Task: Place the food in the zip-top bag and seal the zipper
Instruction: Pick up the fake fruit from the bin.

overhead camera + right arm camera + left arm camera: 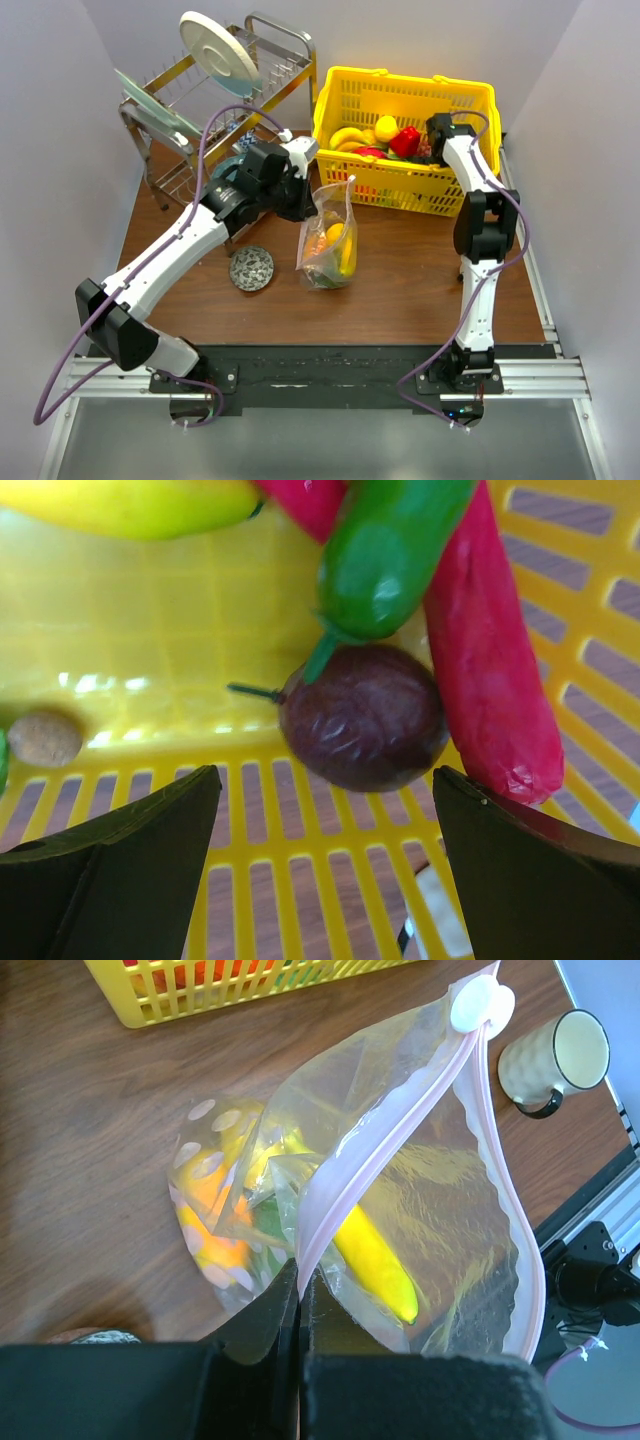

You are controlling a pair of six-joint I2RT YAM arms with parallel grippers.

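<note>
The left end effector (300,1305) pinches the zipper (400,1140) of the zip-top bag (450,1220) on the tabletop (90,1160). Inside, a banana (375,1260) and maybe orange food (215,1205) look blurry. The right end effector (325,780) is spread wide in the basket (150,630).

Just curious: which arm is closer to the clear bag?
Left. The left gripper pinches the zip-top bag at its rim; the right gripper hangs open inside the yellow basket.

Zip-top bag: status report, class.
Left gripper shut on pink zipper strip of clear plastic zip-top bag; mouth open. Right gripper open over round dark-purple fruit in yellow mesh basket. Mouth unobstructed.
</note>
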